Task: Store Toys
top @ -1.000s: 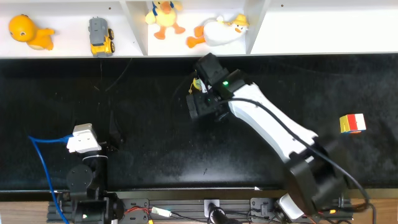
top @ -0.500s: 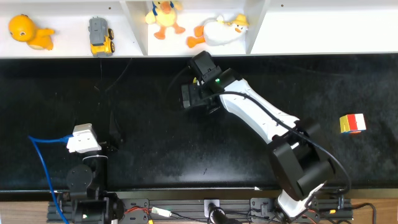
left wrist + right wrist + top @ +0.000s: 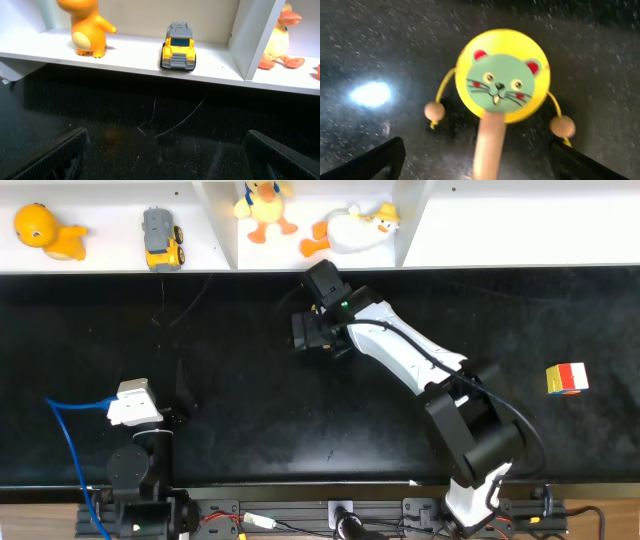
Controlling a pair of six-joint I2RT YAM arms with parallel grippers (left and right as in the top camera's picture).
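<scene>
Right gripper [image 3: 312,335] has shifted left — nearer the shelf [image 3: 480,250].

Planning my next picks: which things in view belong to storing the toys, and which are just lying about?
Job: rattle drum and colour cube, both on the table; shelf, holding orange dinosaur, yellow truck, yellow duckling, white duck.
Lying about: blue cable.
</scene>
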